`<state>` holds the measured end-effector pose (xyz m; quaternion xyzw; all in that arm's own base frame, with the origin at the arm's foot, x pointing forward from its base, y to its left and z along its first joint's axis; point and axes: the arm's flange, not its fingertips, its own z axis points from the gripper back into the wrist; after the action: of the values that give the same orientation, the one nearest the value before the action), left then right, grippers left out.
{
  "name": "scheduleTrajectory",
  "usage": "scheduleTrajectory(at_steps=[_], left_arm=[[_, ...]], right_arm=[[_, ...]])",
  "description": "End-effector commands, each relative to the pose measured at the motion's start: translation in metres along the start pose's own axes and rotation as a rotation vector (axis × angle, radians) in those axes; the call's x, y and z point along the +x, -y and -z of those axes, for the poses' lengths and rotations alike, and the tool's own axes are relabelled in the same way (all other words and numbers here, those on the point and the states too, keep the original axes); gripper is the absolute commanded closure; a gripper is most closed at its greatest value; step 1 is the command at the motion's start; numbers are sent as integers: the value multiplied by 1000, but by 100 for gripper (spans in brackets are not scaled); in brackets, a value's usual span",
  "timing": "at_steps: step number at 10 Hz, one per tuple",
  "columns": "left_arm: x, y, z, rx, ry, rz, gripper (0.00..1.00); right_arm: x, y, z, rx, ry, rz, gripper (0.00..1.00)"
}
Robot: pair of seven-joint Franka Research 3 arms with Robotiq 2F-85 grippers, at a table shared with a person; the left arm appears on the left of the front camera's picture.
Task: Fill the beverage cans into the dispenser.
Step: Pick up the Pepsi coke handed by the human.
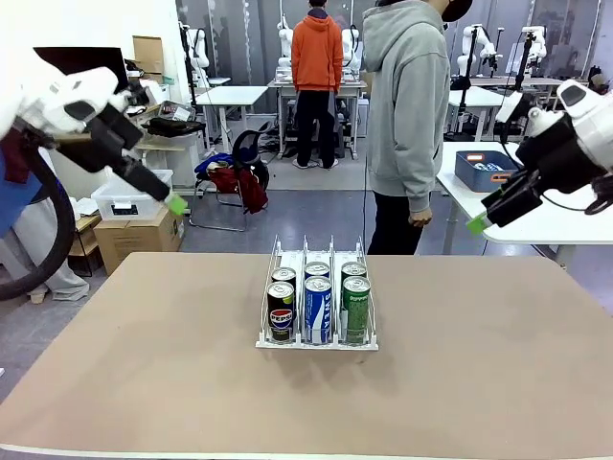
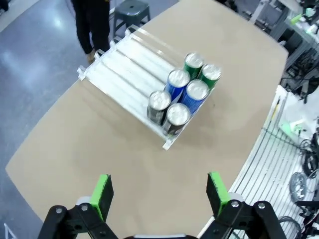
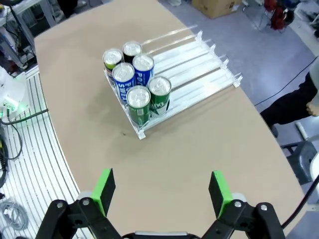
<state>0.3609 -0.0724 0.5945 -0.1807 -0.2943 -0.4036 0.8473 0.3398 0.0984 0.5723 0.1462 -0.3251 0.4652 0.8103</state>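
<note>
Six slim aluminium drink cans (image 1: 317,309) in a clear-plastic, white-wire three-lane dispenser (image 1: 316,344) on a tan table (image 1: 144,364).
Two cans per lane, at the robot-side end: dark, blue-and-white, green; back labels are hard to read. The black, green-padded left gripper (image 2: 159,191) and right gripper (image 3: 162,188) hover well away from the dispenser, jaws spread wide, holding nothing.
</note>
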Motion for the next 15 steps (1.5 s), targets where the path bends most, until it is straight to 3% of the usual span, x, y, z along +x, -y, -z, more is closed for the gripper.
scheduleTrajectory(at_steps=[1,4,7,10,11,12,15], left_arm=[[17,-9,-18,-70,53,37,0],[24,-4,-70,-68,132,113,0],[24,-7,-104,12,173,110,0],[22,0,-113,28,223,117,0],[17,14,-105,128,246,88,0],[26,-2,-118,37,185,100,0],[29,1,-122,44,209,66,0]], right_arm=[[22,7,-8,27,4,10,0],[49,16,-51,79,17,20,0],[55,16,-82,25,37,16,0],[45,19,-80,11,66,42,0],[42,9,-70,-106,43,3,0],[52,21,-89,10,48,40,0],[51,26,-83,-20,39,64,0]])
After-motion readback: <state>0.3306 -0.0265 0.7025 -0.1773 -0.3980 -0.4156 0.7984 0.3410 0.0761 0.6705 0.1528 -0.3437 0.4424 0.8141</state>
